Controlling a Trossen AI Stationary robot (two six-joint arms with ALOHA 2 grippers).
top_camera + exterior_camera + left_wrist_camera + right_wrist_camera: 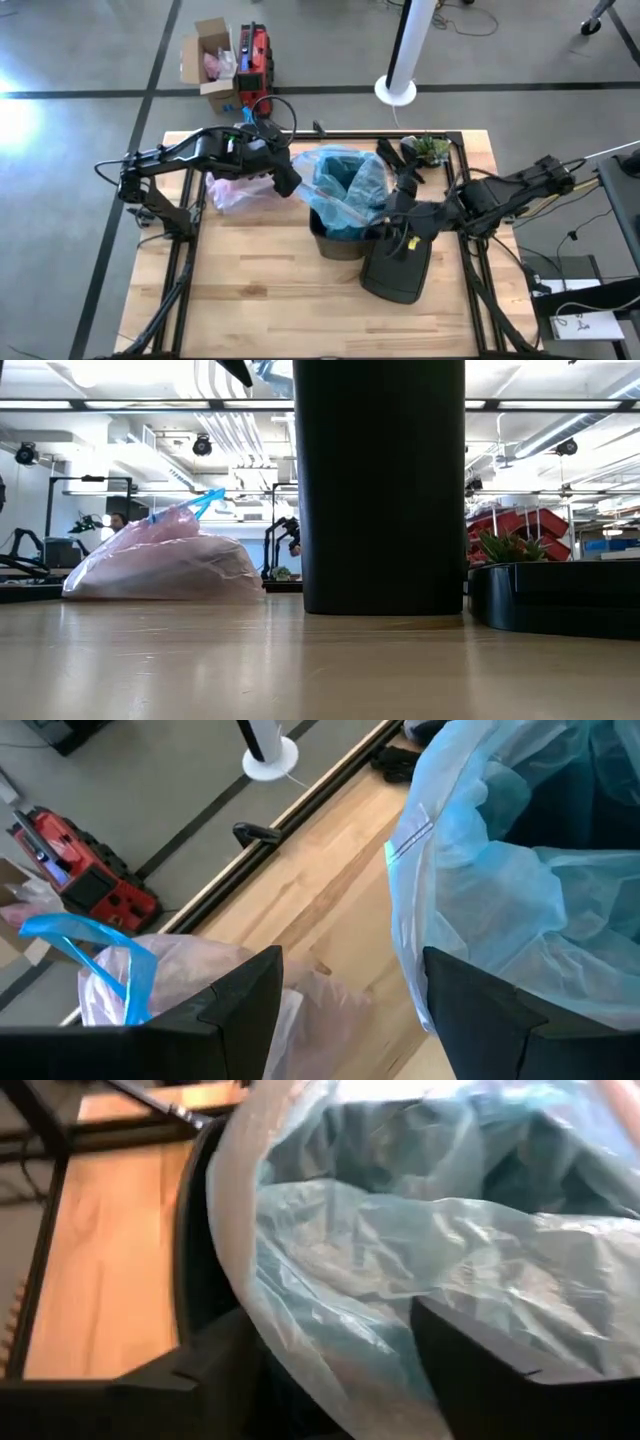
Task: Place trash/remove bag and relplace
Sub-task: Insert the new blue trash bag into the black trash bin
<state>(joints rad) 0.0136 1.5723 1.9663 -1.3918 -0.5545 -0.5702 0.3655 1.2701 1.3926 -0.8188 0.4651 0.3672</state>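
Left pincer (290, 184) open at blue bag's (350, 185) rim; right pincer (398, 228) gaping around opposite edge, grip unclear. Wooden tabletop (260, 290); pink bag (235, 190) lies beside bin (335, 243). Trash hidden.

A translucent light blue bag (345, 185) lines the black bin (335, 243), beside a pale pink bag (238, 190) with blue ties (95, 945) on the light wooden surface (260, 300).

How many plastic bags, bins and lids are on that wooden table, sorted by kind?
Plastic bags: 2, a tied translucent pink bag and a crinkly light blue bag.
Bins: 1, the dark bin holding the blue bag.
Lids: 1, the dark bin lid.
Total: 4.
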